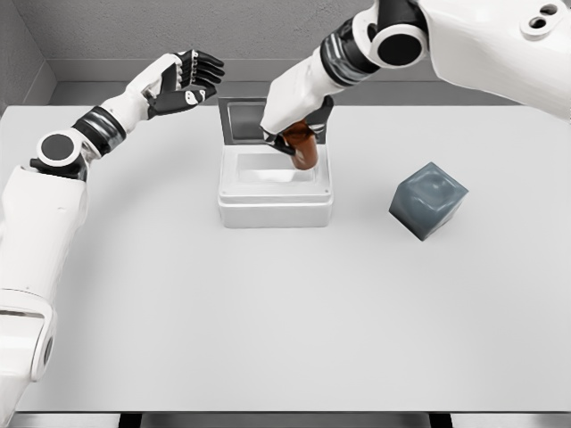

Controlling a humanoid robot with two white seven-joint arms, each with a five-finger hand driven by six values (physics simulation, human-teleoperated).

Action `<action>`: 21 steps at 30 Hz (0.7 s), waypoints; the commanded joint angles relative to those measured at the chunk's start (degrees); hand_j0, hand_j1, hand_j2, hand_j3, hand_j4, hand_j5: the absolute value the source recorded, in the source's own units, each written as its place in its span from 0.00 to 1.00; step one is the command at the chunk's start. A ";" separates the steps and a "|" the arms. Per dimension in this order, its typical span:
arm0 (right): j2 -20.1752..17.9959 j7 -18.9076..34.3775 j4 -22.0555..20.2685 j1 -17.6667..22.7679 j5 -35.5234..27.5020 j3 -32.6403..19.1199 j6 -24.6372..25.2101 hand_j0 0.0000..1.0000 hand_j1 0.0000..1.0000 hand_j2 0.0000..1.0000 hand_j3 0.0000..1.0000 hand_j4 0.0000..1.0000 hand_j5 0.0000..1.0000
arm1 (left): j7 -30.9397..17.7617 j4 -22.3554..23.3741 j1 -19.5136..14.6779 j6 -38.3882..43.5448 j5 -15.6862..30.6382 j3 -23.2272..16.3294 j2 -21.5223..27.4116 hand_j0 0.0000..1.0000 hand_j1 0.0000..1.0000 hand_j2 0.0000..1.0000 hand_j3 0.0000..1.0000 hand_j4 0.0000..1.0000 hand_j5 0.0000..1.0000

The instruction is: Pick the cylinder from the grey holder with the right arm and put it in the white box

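A brown cylinder [303, 149] hangs tilted over the right part of the white box [234, 211], held in my right hand [293, 134], whose fingers are curled around its top. The box stands open at the table's middle, its dark lid raised behind it. The grey holder [428, 200] is a dark grey cube tilted on the table to the right of the box, with nothing in it. My left hand [187, 80] floats above the far left of the table, its fingers relaxed and holding nothing.
The white table [268, 339] stretches wide in front of the box and holder. A grey wall runs behind the table's far edge.
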 commanded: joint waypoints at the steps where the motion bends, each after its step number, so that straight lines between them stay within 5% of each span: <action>1: 0.62 -0.02 0.43 0.00 -0.11 0.44 0.10 0.42 0.42 0.42 0.42 0.42 0.42 | 0.01 -0.11 0.00 0.00 0.36 0.09 0.04 0.60 0.60 0.60 0.60 0.60 0.60; 12: 1.50 -0.02 0.96 -0.44 -0.11 1.58 0.10 0.45 0.45 0.45 0.45 0.45 0.45 | 0.01 -0.29 0.09 -0.17 0.44 0.35 0.22 0.60 0.60 0.60 0.60 0.60 0.60; 15: 1.50 -0.02 0.96 -0.44 -0.11 1.93 0.10 0.56 0.56 0.56 0.56 0.56 0.56 | 0.01 -0.11 0.00 -0.17 0.44 0.35 0.22 0.60 0.60 0.60 0.60 0.60 0.60; 16: 1.50 -0.02 0.78 -0.44 -0.02 2.02 0.10 0.71 0.71 0.71 0.71 0.71 0.71 | 0.01 -0.11 0.00 -0.17 0.36 0.44 0.22 0.60 0.60 0.60 0.60 0.60 0.60; 17: 1.59 -0.02 0.25 -0.44 -0.02 2.54 0.10 1.00 1.00 1.00 1.00 1.00 1.00 | 0.01 -0.11 0.00 -0.17 0.36 0.44 0.31 0.60 0.60 0.60 0.60 0.60 0.60; 21: 2.11 -0.02 0.08 -0.70 0.25 2.81 0.10 1.00 1.00 1.00 1.00 1.00 1.00 | 0.01 -0.11 0.00 -0.09 0.36 0.44 0.39 0.60 0.60 0.60 0.60 0.60 0.60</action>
